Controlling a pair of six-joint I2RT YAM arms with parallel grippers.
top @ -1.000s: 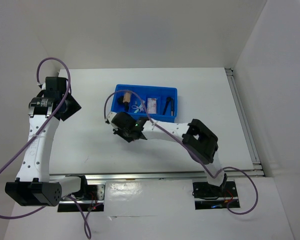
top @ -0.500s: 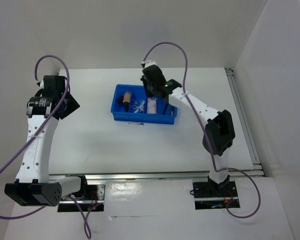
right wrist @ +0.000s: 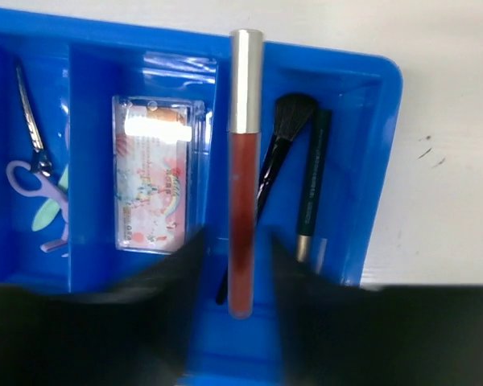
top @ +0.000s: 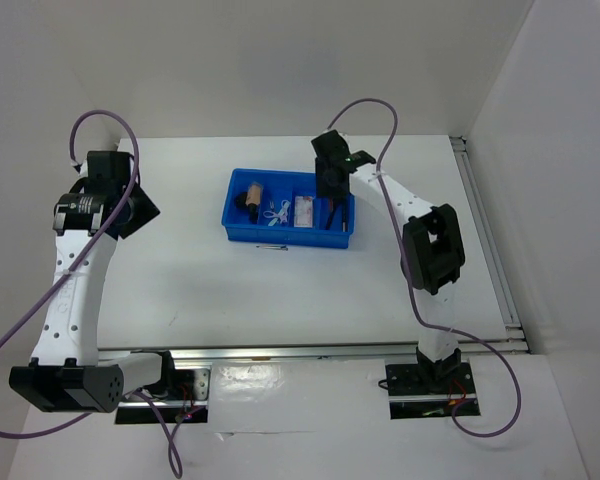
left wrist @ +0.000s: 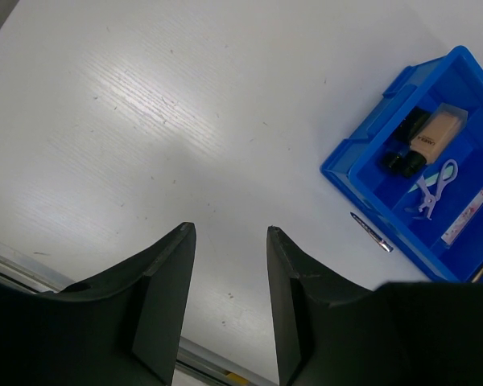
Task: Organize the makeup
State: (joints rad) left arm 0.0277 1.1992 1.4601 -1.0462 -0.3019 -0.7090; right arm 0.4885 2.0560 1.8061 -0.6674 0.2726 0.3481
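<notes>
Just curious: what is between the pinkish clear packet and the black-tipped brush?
A slim red tube with a silver cap, seen between the packet and the brush in the right wrist view.

White table w/ white walls behind & right, metal rail near edge.

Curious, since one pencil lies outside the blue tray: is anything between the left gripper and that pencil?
Nothing visible does. The left gripper hangs open above the table, and the slim dark pencil lies flat just outside the blue tray, with only bare tabletop between them.
</notes>
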